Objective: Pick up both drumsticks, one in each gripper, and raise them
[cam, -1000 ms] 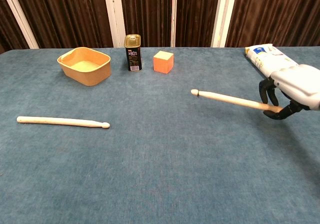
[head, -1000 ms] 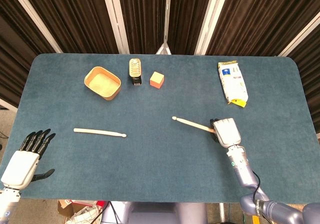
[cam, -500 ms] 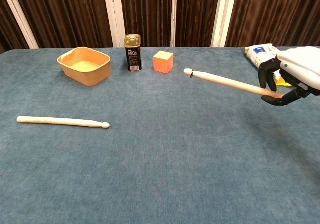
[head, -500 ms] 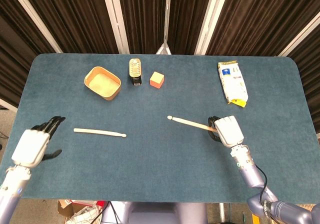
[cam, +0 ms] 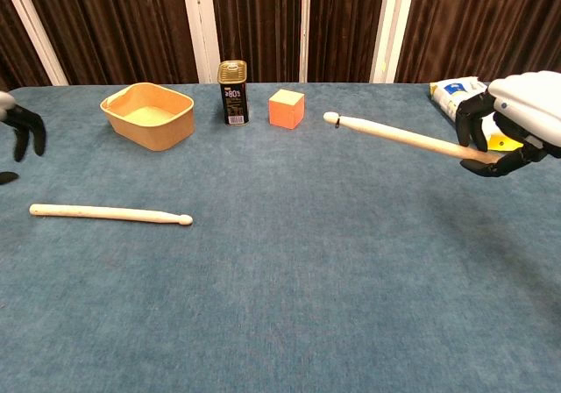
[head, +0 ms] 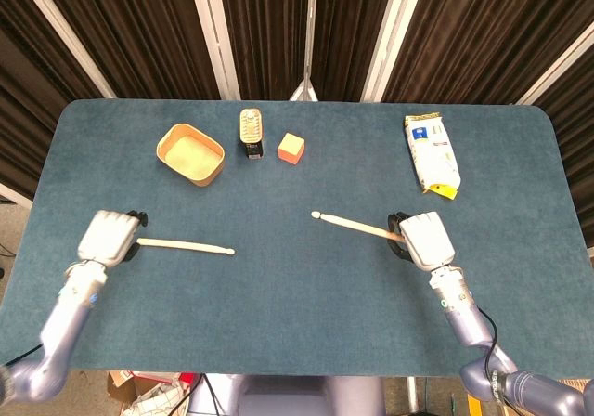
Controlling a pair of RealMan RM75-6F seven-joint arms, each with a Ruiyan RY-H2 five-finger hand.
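Wooden right drumstick (cam: 403, 138) staying raised, gripped by right hand (cam: 513, 134). Left hand (head: 109, 235) now hovering open by left drumstick (head: 185, 245), lying on bench (head: 297, 323); mostly cropped in chest view.

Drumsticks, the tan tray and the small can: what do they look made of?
The two drumsticks, one held by the right hand at and one lying on the table at, look like pale unfinished wood: matte, cream-coloured. The tan tray seems moulded fibre or plastic, with a dull surface and rounded corners; which one is unclear. The can looks like metal, with a shiny golden top and a printed label.
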